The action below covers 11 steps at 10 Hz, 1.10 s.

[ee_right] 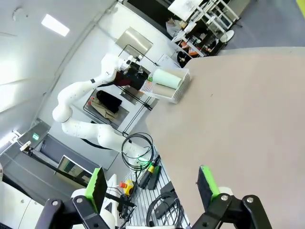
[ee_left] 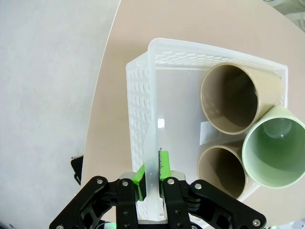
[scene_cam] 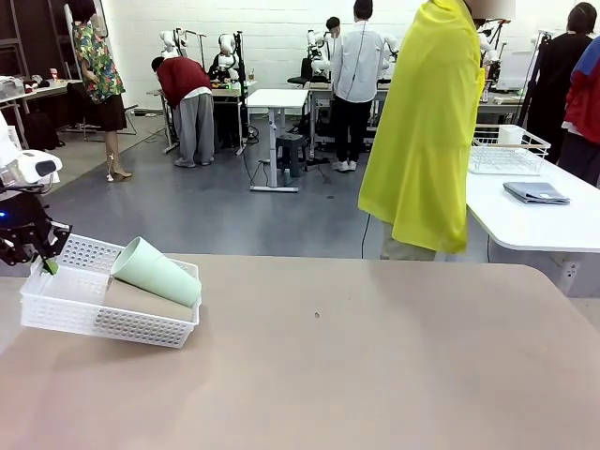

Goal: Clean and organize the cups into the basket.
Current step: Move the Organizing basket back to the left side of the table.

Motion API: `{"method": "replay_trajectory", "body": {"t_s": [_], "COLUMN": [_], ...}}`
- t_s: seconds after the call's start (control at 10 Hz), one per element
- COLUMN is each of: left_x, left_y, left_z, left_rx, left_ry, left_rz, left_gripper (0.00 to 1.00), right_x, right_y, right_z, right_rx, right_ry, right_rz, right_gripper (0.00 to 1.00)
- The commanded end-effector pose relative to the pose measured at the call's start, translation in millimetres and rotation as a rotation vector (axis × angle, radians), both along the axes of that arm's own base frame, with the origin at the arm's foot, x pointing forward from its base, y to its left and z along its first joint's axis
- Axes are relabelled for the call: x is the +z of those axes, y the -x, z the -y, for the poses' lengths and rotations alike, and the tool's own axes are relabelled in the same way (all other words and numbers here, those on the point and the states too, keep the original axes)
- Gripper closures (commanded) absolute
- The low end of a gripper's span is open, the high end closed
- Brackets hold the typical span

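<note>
The white lattice basket sits tilted at the table's left edge, its left end raised. My left gripper is shut on the basket's left rim; in the left wrist view its green pads pinch the wall of the basket. Inside lie two tan cups and a mint green cup, mouths toward the camera. From the front the green cup rests on top of a tan cup. My right gripper is open, empty, off the table's near edge.
A person in a yellow garment stands at the far side of the table. A second white table at the right holds a wire rack and a folded cloth. The basket sits at the table's rounded left edge.
</note>
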<state>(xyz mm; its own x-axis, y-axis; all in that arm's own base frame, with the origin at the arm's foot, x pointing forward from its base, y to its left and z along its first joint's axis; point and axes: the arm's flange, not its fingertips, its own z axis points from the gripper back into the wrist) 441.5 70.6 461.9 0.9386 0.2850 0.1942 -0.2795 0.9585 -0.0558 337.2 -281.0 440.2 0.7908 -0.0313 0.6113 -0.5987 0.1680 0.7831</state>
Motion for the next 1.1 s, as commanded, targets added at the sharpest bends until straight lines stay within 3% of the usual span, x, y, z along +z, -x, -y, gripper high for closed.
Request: {"method": "replay_trajectory", "body": {"t_s": [0.0, 0.2, 0.3, 0.4, 0.5, 0.6, 0.8, 0.9, 1.0], "left_x": [0, 1, 2, -3, -9, -11, -18, -21, -22], "left_y": [6, 0, -12, -24, -32, -39, -49, -53, -52], "left_z": [5, 2, -10, -15, -13, -11, -13, -16, -17], "left_rx": [0.022, 0.0, -0.107, -0.091, -0.16, -0.218, -0.216, -0.229, -0.23], "left_ry": [-0.027, -0.001, -0.076, -0.139, -0.195, -0.227, -0.191, -0.155, -0.15], "left_rz": [0.017, 0.002, -0.008, -0.039, -0.055, -0.039, -0.017, 0.01, 0.018], "left_gripper": [0.95, 0.95, 0.95, 0.95, 0.95, 0.95, 0.95, 0.62, 0.37], "right_x": [-3, -3, -3, -3, -3, -3, -3, -3, -3], "right_y": [5, 5, 5, 5, 5, 5, 5, 5, 5], "right_z": [-8, -8, -8, -8, -8, -8, -8, -8, -8], "right_rx": [0.004, 0.004, 0.004, 0.004, 0.004, 0.004, 0.004, 0.004, 0.004], "right_ry": [0.026, 0.026, 0.026, 0.026, 0.026, 0.026, 0.026, 0.026, 0.026], "right_rz": [0.012, 0.012, 0.012, 0.012, 0.012, 0.012, 0.012, 0.012, 0.012], "right_gripper": [0.0, 0.0, 0.0, 0.0, 0.0, 0.0, 0.0, 0.0, 0.0]}}
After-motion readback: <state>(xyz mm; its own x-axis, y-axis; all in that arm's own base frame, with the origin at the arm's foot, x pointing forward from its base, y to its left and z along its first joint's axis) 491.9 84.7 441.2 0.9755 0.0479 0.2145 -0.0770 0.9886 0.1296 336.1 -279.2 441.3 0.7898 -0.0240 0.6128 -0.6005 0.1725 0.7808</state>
